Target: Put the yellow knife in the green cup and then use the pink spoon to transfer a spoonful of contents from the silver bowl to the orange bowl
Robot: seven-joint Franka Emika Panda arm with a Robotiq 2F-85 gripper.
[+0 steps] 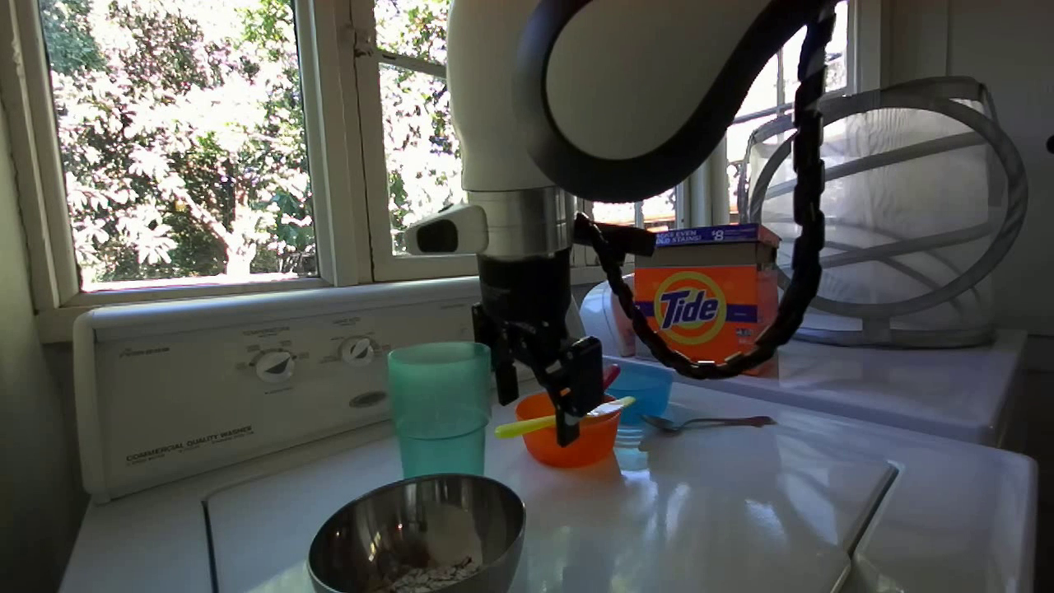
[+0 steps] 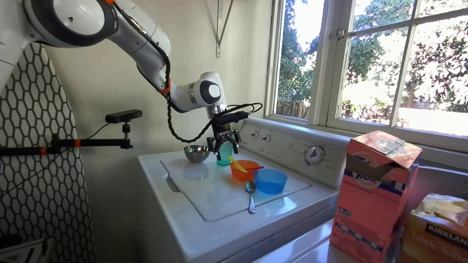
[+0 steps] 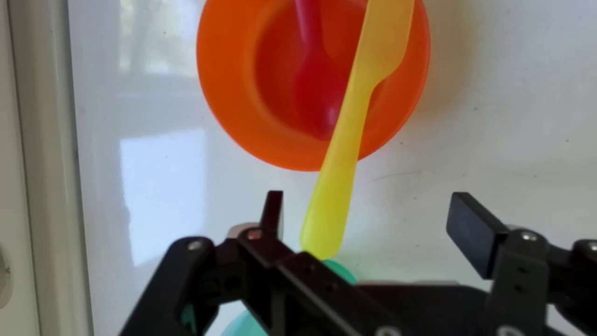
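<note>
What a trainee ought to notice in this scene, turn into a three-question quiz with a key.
1. Multiple choice: the yellow knife rests on:
A) the green cup
B) the orange bowl
C) the silver bowl
2. Count: how many spoons are in view?
3. True or false: the gripper is open.

Key:
1. B.
2. Two: the pink spoon in the orange bowl and the metal spoon beside the blue bowl.
3. True.

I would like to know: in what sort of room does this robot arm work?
Probably a laundry room, perhaps in a home: the washer control panel reads "Commercial Quality Washer", and a Tide detergent box and a Kirkland fabric softener box stand nearby.
</note>
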